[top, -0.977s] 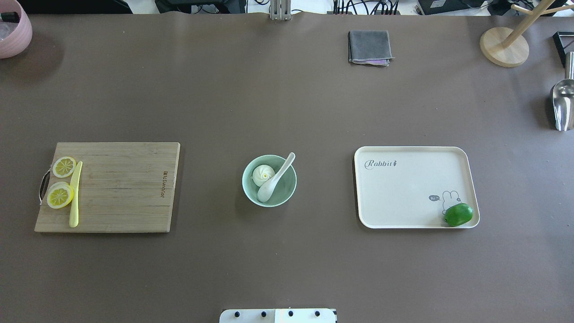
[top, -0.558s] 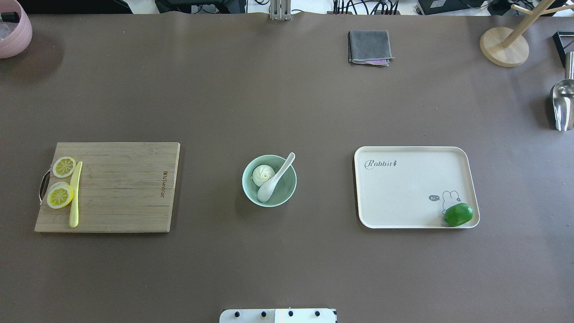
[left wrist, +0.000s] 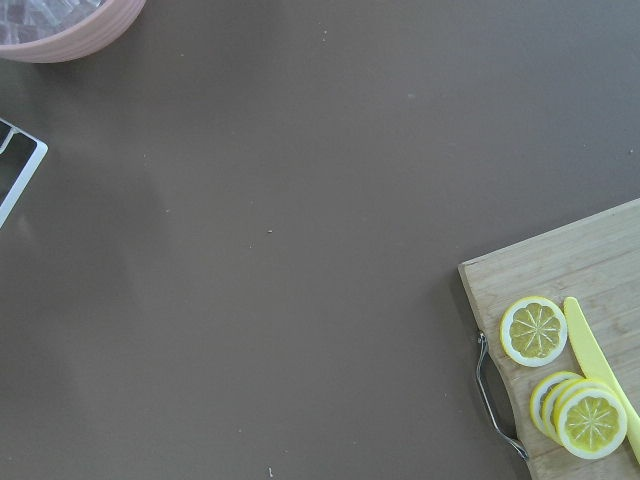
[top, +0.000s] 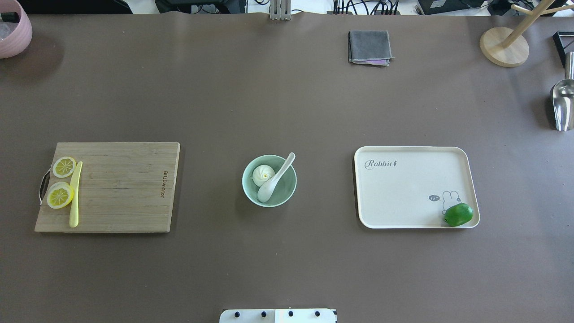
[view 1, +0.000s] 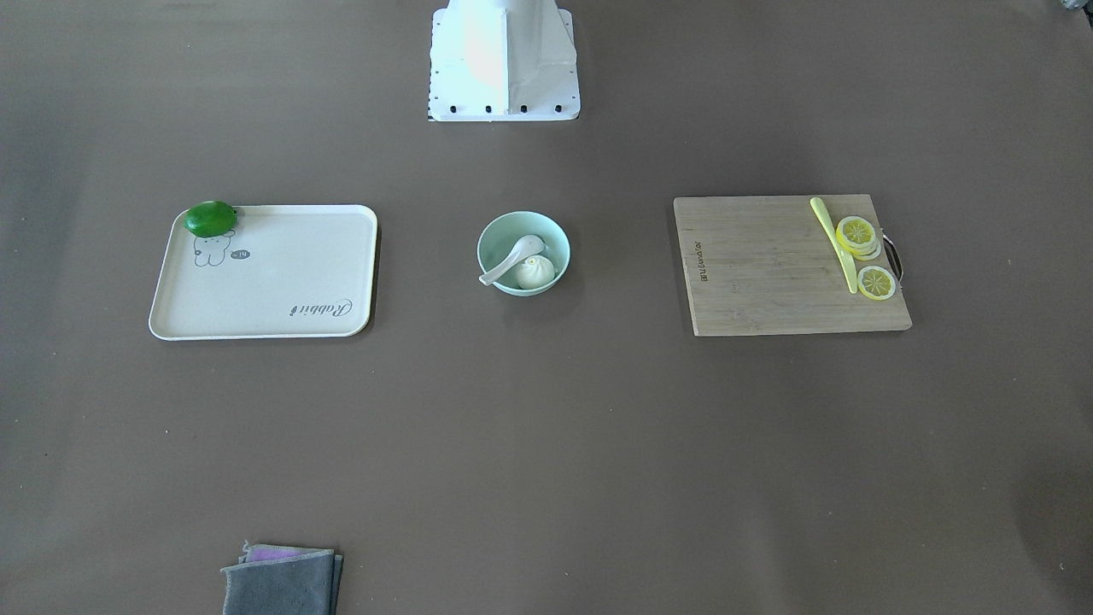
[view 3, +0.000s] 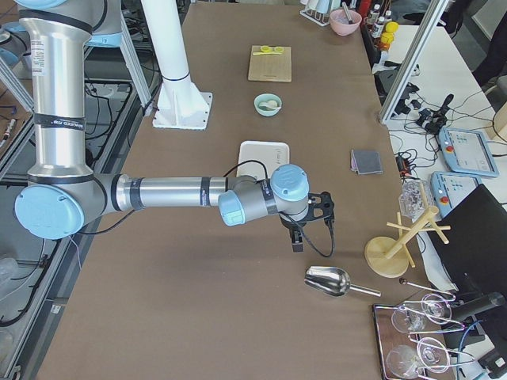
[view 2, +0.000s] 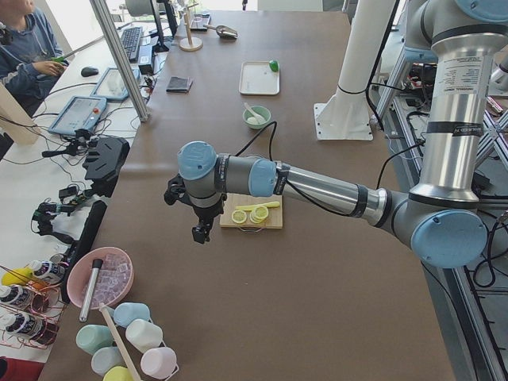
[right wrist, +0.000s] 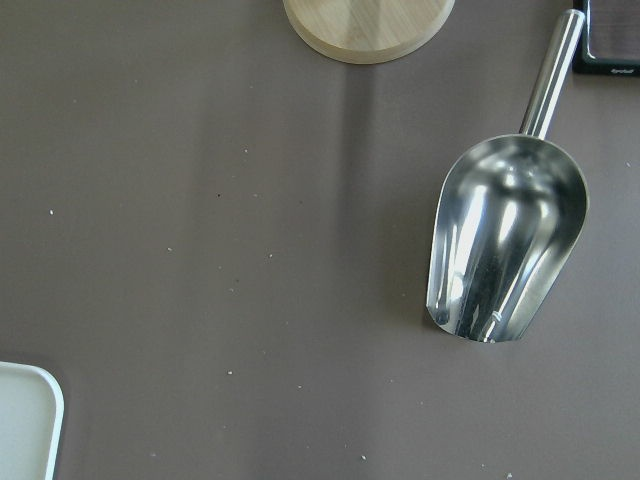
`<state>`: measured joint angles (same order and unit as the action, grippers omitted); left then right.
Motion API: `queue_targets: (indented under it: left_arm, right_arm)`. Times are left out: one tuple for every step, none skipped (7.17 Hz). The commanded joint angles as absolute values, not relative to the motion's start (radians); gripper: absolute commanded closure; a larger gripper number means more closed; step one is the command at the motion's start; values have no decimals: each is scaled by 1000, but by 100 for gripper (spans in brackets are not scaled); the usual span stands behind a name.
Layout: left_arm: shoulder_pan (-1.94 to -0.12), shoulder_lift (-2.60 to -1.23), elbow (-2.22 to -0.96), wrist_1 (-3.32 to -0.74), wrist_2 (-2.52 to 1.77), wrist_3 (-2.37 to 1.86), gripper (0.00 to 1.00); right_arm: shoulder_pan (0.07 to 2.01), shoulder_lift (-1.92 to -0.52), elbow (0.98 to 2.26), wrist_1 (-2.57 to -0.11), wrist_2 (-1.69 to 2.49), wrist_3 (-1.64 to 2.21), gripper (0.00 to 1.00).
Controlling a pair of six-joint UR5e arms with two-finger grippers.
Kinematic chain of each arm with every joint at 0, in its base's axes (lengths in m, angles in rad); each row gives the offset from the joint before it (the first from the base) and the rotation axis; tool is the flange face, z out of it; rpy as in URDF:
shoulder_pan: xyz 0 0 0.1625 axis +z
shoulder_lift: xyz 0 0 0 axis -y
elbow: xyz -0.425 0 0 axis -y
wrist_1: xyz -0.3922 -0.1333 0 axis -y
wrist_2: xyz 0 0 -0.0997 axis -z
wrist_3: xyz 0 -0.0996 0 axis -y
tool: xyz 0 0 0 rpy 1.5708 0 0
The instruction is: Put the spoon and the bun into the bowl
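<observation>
The pale mint-green bowl stands at the table's middle and also shows in the front view. The white bun lies inside it. The white spoon lies in the bowl too, its handle leaning over the rim. Both arms are far from the bowl. My left gripper hangs over the table's left end, beyond the cutting board. My right gripper hangs over the right end near the metal scoop. Both show only in the side views, so I cannot tell whether they are open or shut.
A wooden cutting board with lemon slices and a yellow knife lies left. A cream tray with a green fruit lies right. A grey cloth, wooden stand, metal scoop and pink bowl sit at the edges.
</observation>
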<state>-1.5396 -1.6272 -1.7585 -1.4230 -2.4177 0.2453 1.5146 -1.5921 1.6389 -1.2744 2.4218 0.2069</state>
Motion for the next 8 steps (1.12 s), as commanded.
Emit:
queue_targets:
  left_arm:
    - [-1540,-1622,-1704,-1510,-2416,244,2]
    - [-1539,-1624,-1689,-1543,-2410,242,2]
    - [-1539,-1643,-1662,-1543,-2410,241,2]
    - [-1539,-1643,-1654,-1539,-2414,238,2]
    - [-1540,-1637,-1657,-1542,-2413,179,2]
    - [-1542,-1637,-1667,-1542,-2395,44,2]
    - [-1542,-1626,-1666,-1543,-2370,20,2]
    - [-1542,-1609,-1652,-1543,-2376,18,2]
  right_arm:
    - [1514,-1484,1512,-1270,2416,218,0]
    - [1516,-1451,1490,-1279,2411,227,0]
    - [1537,-1447,1489,-1281,2404,227,0]
    - [1549,-1445,1493,-1292,2405,227,0]
    - [1554,-1448,1488,-1292,2399,226,0]
    - [1554,-1468,1489,-1292,2385,222,0]
    - [1554,-1474,1489,-1292,2385,218,0]
    - [1555,-1489,1505,-1290,2385,218,0]
